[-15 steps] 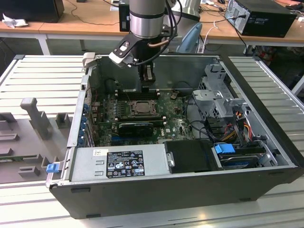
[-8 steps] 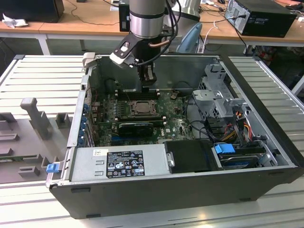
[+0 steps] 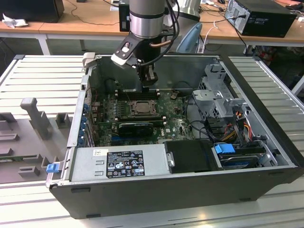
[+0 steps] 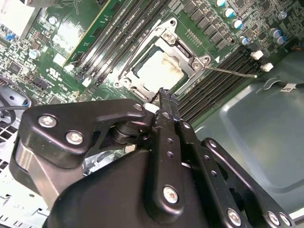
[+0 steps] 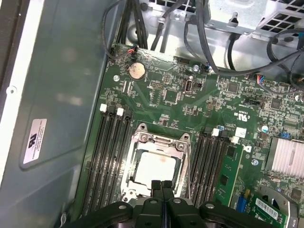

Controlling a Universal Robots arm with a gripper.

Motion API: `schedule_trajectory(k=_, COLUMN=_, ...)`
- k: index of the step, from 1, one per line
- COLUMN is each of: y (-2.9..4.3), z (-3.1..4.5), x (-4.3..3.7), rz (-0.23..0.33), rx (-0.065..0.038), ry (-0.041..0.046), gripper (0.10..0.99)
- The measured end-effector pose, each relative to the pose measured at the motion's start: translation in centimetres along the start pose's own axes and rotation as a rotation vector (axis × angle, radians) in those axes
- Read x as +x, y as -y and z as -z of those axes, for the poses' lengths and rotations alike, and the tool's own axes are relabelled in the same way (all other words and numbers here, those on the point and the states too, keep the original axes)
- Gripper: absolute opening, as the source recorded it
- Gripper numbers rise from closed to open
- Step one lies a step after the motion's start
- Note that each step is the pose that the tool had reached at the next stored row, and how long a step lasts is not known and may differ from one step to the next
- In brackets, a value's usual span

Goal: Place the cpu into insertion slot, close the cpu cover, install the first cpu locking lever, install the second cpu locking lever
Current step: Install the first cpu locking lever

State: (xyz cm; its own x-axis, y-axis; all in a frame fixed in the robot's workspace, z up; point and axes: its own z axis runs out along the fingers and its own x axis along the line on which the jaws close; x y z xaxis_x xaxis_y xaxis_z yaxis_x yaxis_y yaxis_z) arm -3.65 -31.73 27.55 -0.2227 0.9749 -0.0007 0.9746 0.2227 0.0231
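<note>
The claw (image 5: 162,186), pinched shut on nothing, hides one edge of the chip (image 5: 156,166). The chip lies flat, pale face up, in the socket (image 5: 127,192), with the cover (image 5: 160,140) down over it. Around it is a green board (image 5: 166,97), inside an open computer case (image 3: 190,190) on a slatted table (image 3: 42,71). Desks (image 3: 85,21) stand behind.

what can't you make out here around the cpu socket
- First wrist view: the gripper hides the near edge of the cpu and of the cpu cover.
- Second wrist view: the gripper's body covers one corner of the cpu cover, and whether the gripper touches the cpu cannot be told.
- Exterior view: the insertion slot is too small to tell the cpu from the cover.
</note>
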Motion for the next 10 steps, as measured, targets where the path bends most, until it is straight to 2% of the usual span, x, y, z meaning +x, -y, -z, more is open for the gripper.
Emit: schedule_trajectory(k=10, y=0.00, z=0.00, x=0.00, rz=0.056, rx=0.000, ry=-0.0013, gripper=0.106)
